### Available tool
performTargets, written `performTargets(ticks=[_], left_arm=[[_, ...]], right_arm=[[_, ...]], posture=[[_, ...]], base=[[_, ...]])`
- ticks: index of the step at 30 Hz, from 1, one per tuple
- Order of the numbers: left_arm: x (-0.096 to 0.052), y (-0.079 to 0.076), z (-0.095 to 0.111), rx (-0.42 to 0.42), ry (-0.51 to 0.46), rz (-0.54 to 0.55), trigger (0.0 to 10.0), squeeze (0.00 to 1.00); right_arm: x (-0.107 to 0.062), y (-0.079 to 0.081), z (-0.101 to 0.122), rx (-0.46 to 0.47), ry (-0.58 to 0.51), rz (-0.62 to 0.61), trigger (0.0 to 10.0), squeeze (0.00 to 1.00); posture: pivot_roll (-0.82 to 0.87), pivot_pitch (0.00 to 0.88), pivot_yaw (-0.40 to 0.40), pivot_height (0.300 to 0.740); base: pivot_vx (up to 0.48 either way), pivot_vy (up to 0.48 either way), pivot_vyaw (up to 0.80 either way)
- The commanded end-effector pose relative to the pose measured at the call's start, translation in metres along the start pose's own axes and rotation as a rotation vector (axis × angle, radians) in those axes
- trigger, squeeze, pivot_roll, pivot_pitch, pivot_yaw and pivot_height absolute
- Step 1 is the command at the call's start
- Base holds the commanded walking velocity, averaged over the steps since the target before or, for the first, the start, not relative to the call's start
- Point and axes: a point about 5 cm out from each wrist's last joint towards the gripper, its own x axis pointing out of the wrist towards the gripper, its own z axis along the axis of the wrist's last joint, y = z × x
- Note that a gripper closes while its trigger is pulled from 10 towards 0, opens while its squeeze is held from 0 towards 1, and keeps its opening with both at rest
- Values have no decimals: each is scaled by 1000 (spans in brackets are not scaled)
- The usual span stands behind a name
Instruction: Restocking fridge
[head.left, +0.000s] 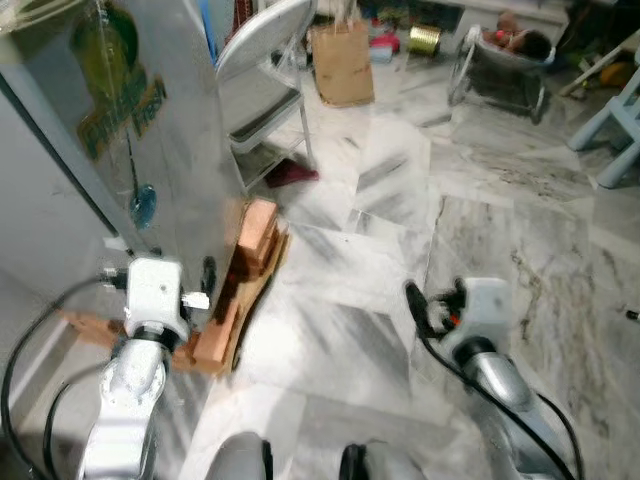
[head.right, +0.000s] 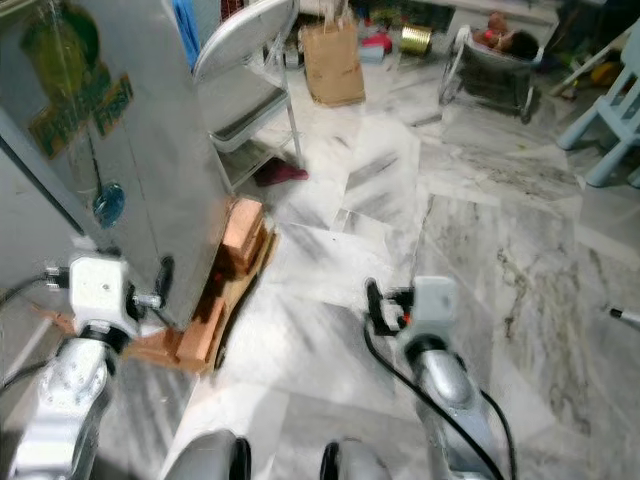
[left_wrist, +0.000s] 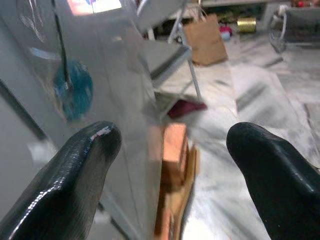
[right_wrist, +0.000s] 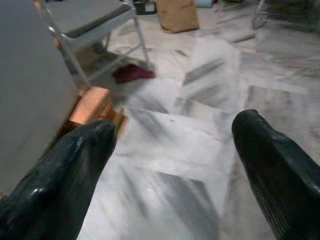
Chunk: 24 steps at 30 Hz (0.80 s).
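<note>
A silver fridge (head.left: 150, 130) with a green sticker and a blue round magnet (left_wrist: 75, 95) stands at my left, its door closed. My left gripper (left_wrist: 172, 137) is held low, close to the fridge's side face, and its two black fingers (left_wrist: 85, 165) are spread wide with nothing between them. My right gripper (right_wrist: 175, 130) hovers over the marble floor (head.left: 340, 290) to the right of the fridge. It is open and empty too. No food or drink items can be made out near either gripper.
Orange bricks on cardboard (head.left: 250, 250) prop the fridge's base. Behind it stand a grey folding chair (head.left: 265, 60), a red cloth (head.left: 292, 173) and a brown paper bag (head.left: 342, 62). A baby bouncer (head.left: 505, 60) and a blue small chair (head.left: 615, 120) sit far right.
</note>
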Motion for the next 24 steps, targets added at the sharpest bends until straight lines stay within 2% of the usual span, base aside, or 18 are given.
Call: performTargets(ticks=[1,9,16,20,24], left_arm=[[-1,2,3,17,-11,13,10000,0],[0,-3,6,7,-30,-20,10000,0],[2,-7,12,-11,-45,-29,10000,0],[1,-11,13,-19,-51,-52,10000,0],[0,-21,13,-60,-41,-147,10000,0]], right_arm=[[-1,2,15,-11,-74,16,10000,0],[1,9,19,-58,-87,46,10000,0],[-2,7,19,-59,-84,52,10000,0],[-2,7,18,-57,-79,43,10000,0],[-2,5,17,-39,-70,27,10000,0]], posture=[[133,136,-83,740],[127,133,-78,740],[122,134,-80,740],[122,137,-81,740],[121,142,-82,740]], base=[[0,0,0],[0,345,700],[270,398,623],[201,268,0],[0,0,0]])
